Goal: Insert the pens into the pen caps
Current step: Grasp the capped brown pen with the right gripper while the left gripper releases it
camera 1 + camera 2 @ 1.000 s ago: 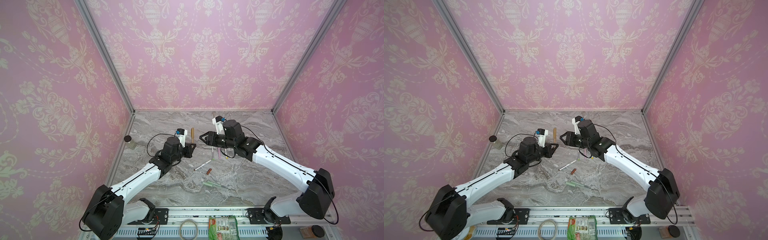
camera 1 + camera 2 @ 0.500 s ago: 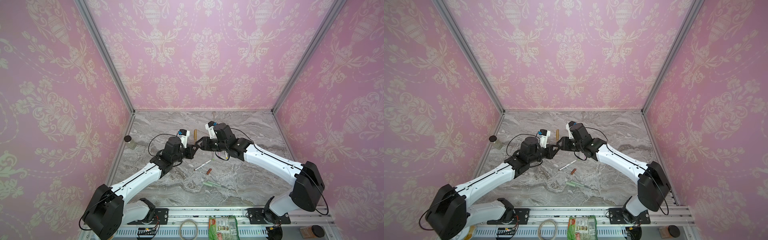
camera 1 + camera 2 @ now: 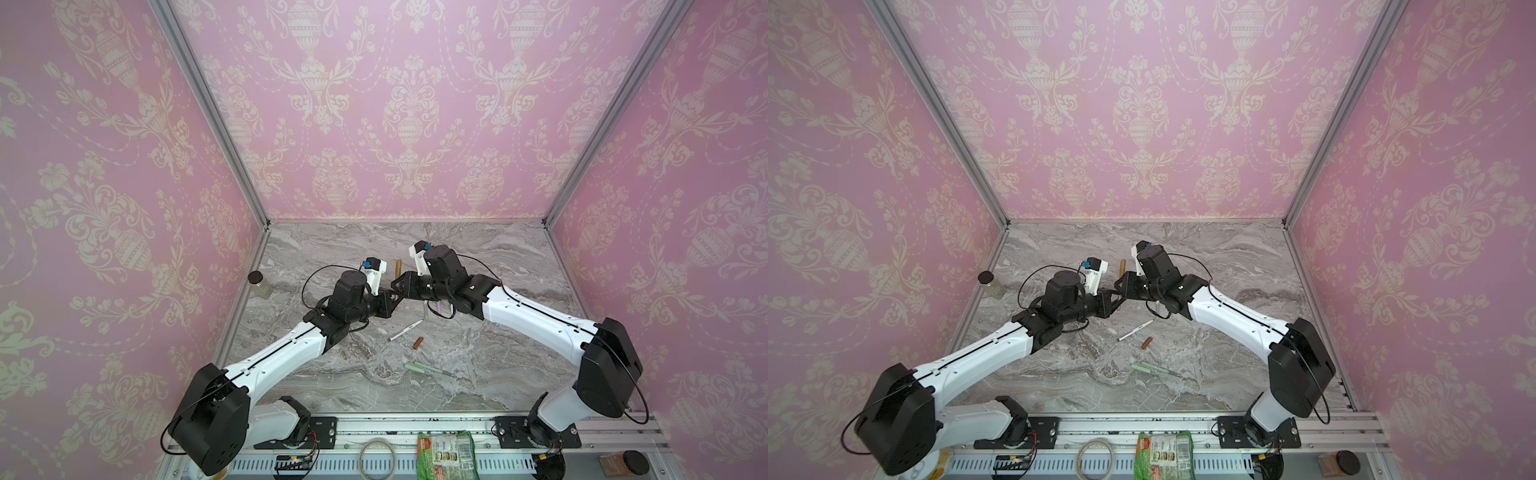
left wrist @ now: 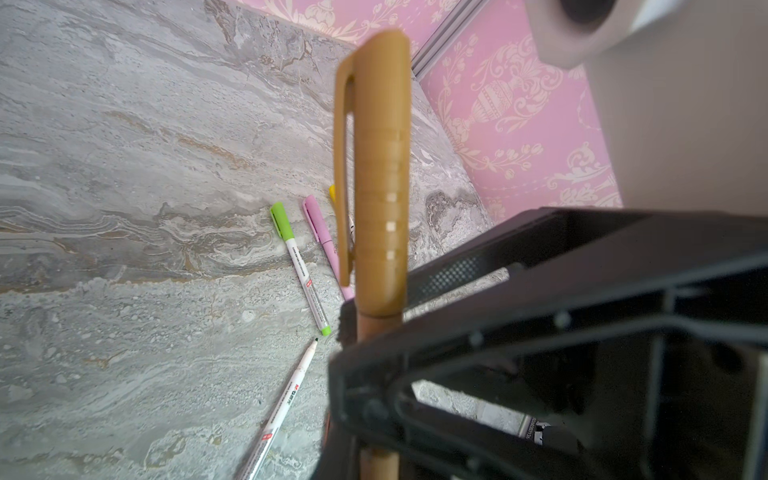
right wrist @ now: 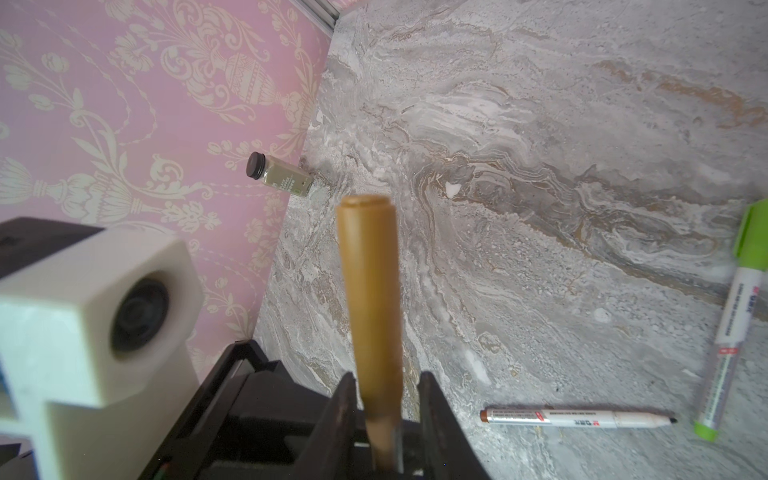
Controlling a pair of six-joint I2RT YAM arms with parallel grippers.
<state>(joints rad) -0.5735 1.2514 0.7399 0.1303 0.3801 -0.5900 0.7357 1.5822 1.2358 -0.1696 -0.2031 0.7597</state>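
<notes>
Two grippers meet on one item above the table, toward the back wall: an ochre-brown plastic pen [image 5: 372,311], held upright and clear of the surface, with an ochre clip cap [image 4: 376,166] on its upper end. The left gripper [image 3: 392,300] is clamped on the lower barrel. The jaws of the right gripper [image 5: 384,419] stand narrow on either side of the same barrel. A sliver of gap shows at one jaw, so whether it grips cannot be told.

The step in hand is judged to be seating this cap, or passing the capped pen across. Keep barrel and cap on one axis. Close the right jaws squarely on the barrel, not on the clip. Check for no gap at the cap's rim. Release one side only when the other holds firmly, since a thin round barrel is likely to pivot or slip.

On the grey veined marble-pattern tabletop [image 3: 478,374] lie:
- a white pen with a bright green cap [image 4: 299,266]
- a pink pen [image 4: 322,237]
- an uncapped white pen with a dark tip [image 5: 577,417]
- a short red-brown cap [image 3: 418,342]
- a pale green pen [image 3: 424,369]

A small black-lidded glass jar [image 3: 259,284] stands at the left wall. Pink damask wallpaper [image 3: 395,104] lines three sides, with aluminium posts [image 3: 210,112] at the corners.
</notes>
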